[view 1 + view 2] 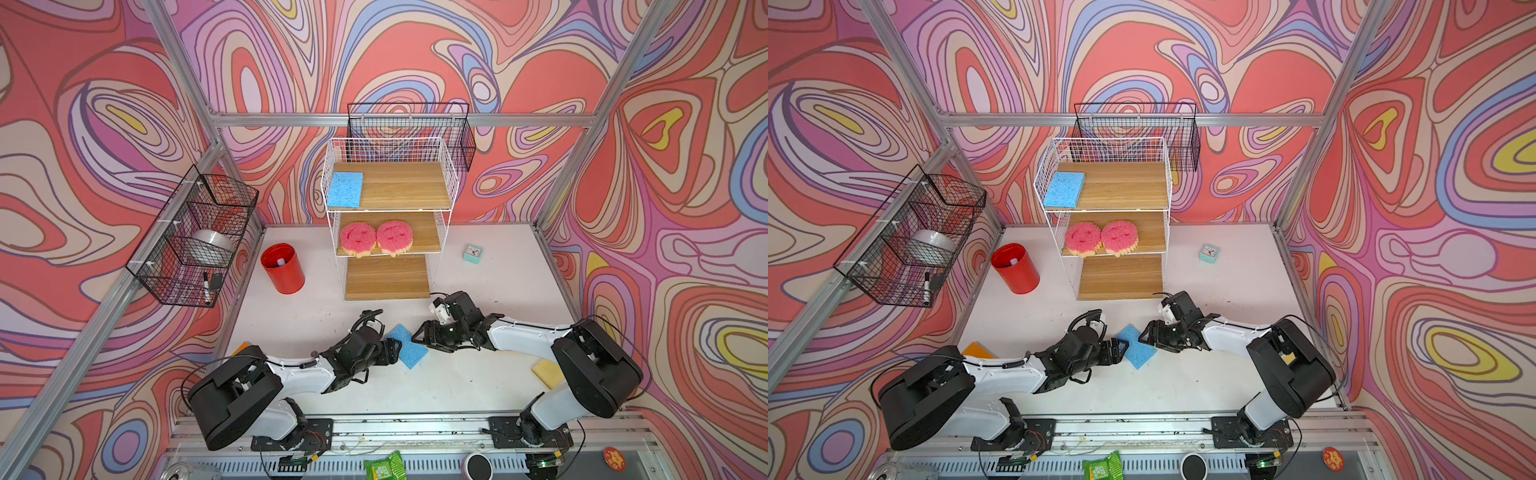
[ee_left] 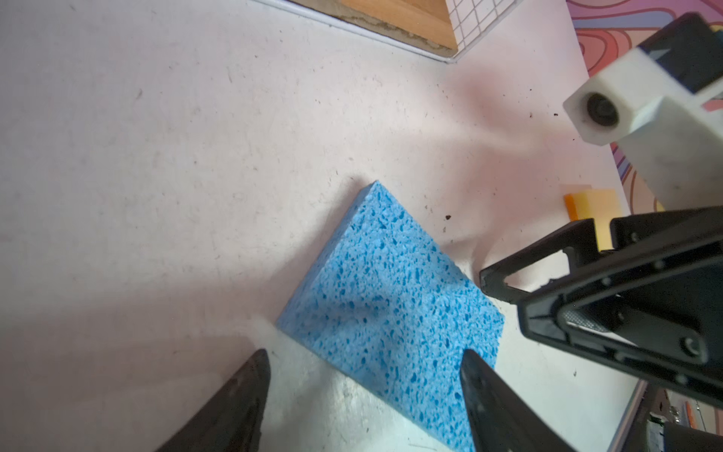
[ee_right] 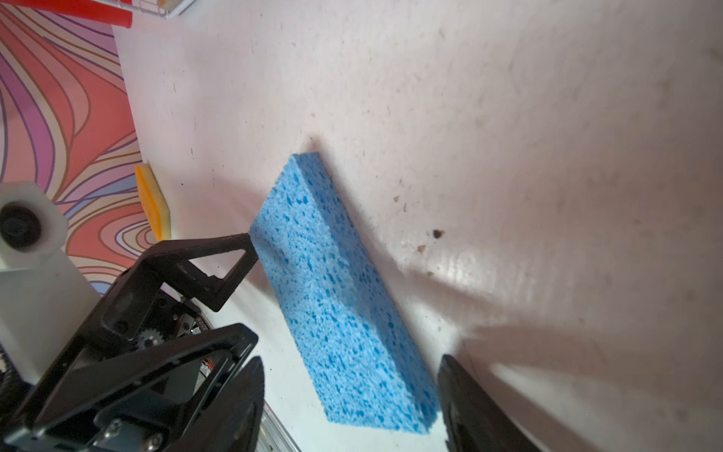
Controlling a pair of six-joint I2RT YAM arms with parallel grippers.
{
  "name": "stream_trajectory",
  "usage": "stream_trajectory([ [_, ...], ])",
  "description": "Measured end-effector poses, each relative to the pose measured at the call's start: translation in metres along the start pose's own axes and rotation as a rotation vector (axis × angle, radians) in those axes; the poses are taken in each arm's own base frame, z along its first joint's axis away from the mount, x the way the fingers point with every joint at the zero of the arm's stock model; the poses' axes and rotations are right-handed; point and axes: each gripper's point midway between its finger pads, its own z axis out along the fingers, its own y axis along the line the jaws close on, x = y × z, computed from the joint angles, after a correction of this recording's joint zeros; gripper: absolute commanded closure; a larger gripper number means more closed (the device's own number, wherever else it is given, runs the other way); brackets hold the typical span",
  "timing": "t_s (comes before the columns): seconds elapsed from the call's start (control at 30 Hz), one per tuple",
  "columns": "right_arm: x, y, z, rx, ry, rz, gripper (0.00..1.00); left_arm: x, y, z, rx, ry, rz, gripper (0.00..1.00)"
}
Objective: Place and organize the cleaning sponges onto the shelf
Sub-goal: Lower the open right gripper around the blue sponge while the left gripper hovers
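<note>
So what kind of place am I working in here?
Likely a staged robot test cell, not a home: aluminium frame, swirl-printed backdrop walls, and a metal mounting rail up front.

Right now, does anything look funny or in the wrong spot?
Yes. The two pink smiley sponges stick out over the front edge of the middle board of the shelf, so they might slip off. A blue sponge lies crooked on the table, not on the shelf yet.

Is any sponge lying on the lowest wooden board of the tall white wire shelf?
No, the lowest light wooden board is bare, while two round pink smiley sponges lie on the middle board.
</note>
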Motion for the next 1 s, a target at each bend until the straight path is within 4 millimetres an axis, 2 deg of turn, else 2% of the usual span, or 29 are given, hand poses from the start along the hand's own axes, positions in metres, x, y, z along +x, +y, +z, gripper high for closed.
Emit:
stream_trajectory([
  [0.33,0.015,-0.004,0.0,-0.006,0.032,0.016,0.3,-0.001,-0.002,0.002,0.021,-0.016,-0.006,0.23],
  [0.53,0.022,0.001,0.005,-0.03,0.059,0.009,0.31,-0.002,-0.003,0.005,0.031,-0.022,-0.006,0.23],
  [0.83,0.022,-0.001,0.005,-0.015,0.053,0.017,0.47,-0.004,-0.007,0.01,0.067,-0.041,-0.036,0.27],
  [0.87,0.022,-0.003,0.005,-0.002,0.047,0.013,0.44,-0.004,-0.007,0.01,0.069,-0.044,-0.04,0.27],
  [0.93,0.023,-0.006,0.003,0.031,0.039,0.001,0.27,-0.004,-0.006,0.008,0.072,-0.047,-0.044,0.22],
  [1.0,0.021,-0.002,-0.001,0.055,0.016,-0.033,0.18,-0.004,-0.006,0.005,0.069,-0.044,-0.046,0.16],
])
